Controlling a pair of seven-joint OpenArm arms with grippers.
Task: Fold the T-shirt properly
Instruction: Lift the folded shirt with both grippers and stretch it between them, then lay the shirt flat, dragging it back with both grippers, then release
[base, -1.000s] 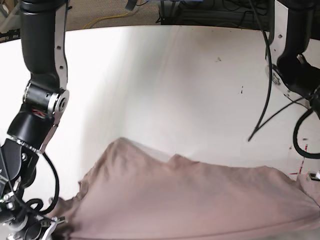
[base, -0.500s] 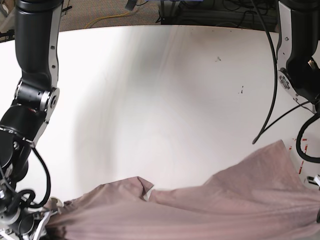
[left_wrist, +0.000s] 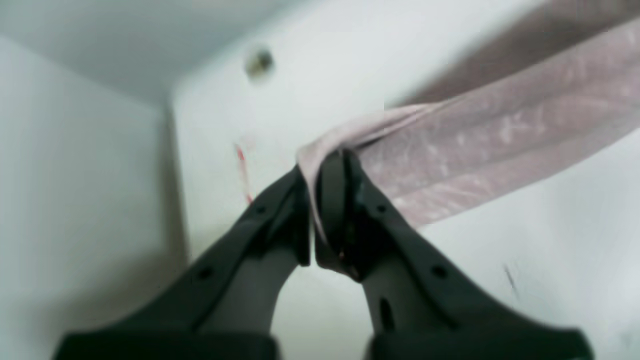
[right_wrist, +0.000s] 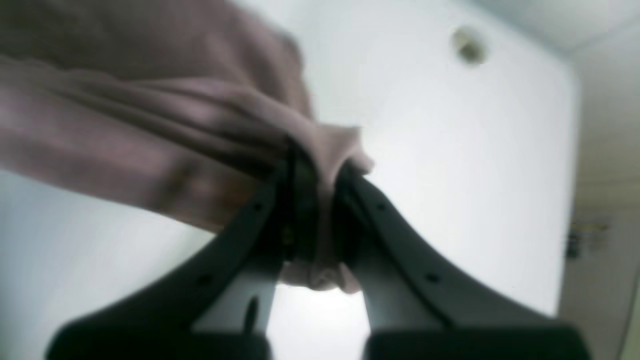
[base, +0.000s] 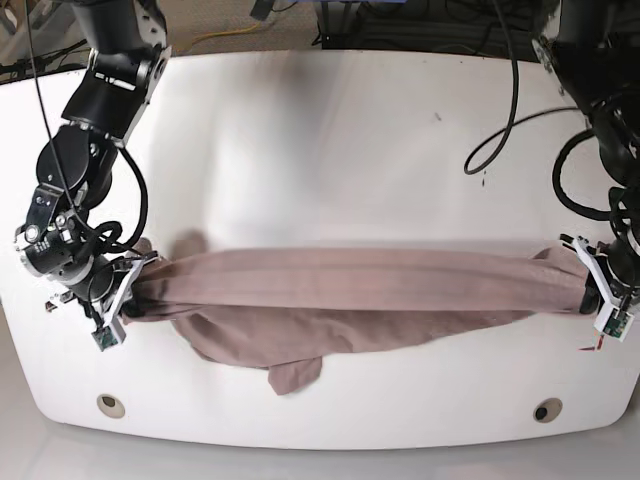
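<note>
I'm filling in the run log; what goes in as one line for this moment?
left gripper: shut on T-shirt end | right gripper: shut on other end | T-shirt: stretched between them over table, part hanging down

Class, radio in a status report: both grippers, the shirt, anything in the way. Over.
Left gripper and right gripper: jaws shut on cloth. Dusty mauve-brown cloth T-shirt stretched between them above the white table, lower part hanging. Nothing in the way. Over.

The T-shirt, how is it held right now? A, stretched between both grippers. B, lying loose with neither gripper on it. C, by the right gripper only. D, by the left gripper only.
A: the T-shirt stretches between the left gripper and right gripper, each pinching one end.
</note>
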